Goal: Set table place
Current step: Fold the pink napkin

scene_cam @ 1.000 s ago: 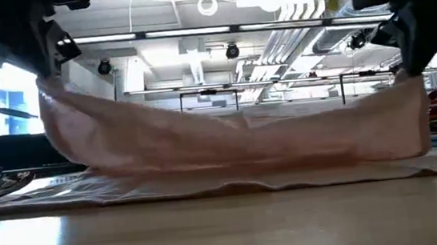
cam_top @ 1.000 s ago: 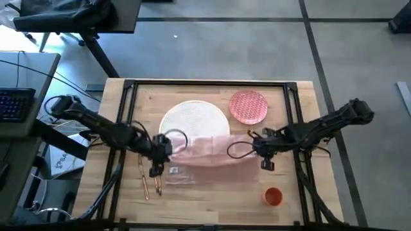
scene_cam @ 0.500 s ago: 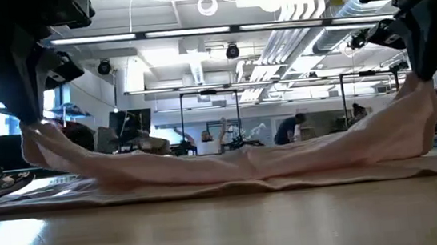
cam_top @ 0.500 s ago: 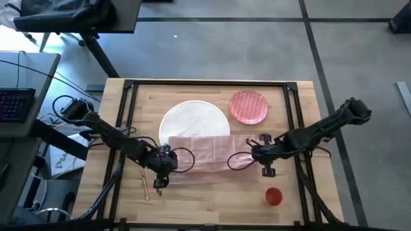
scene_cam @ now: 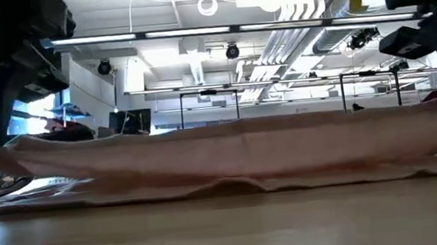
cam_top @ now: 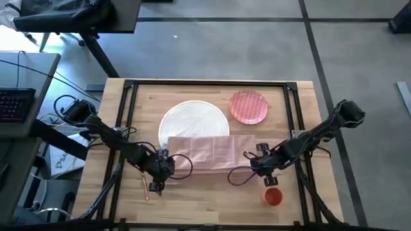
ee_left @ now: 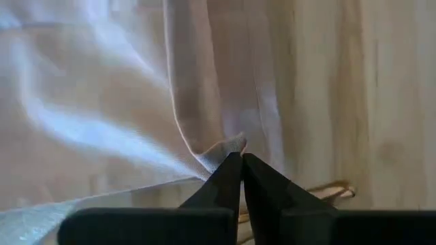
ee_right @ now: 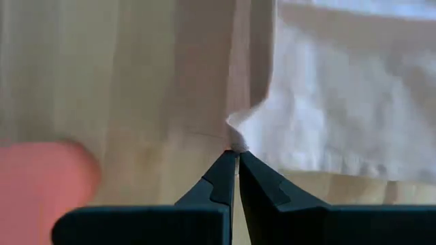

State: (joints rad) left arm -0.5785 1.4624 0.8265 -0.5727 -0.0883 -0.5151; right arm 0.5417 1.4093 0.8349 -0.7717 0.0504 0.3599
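The pale pink napkin [cam_top: 209, 151] lies as a wide folded band across the middle of the table [cam_top: 212, 199], just below centre in the high view, its upper edge overlapping the lower rim of the large white plate [cam_top: 194, 119]. In the low view the napkin [scene_cam: 229, 149] stretches almost from the left edge of the frame to the right, its upper layer held off the wood while a lower layer lies flat on the tabletop [scene_cam: 229, 230]. The left gripper [cam_top: 158, 168] sits at the cloth's left end, lower left of centre in the high view, and its wrist view shows the two dark fingers pressed together on a corner of the napkin [ee_left: 225, 144]. The right gripper [cam_top: 261, 163] is at the cloth's right end, and its wrist view likewise shows the fingers pinched shut on a small peak of the napkin [ee_right: 238, 133]. The small pink patterned plate [cam_top: 248, 106] rests to the upper right of the white plate, close beside it. The orange cup [cam_top: 273, 196] stands at the lower right of the table, just below the right gripper. Gold cutlery [cam_top: 146, 187] pokes out at the lower left, beside the left gripper.
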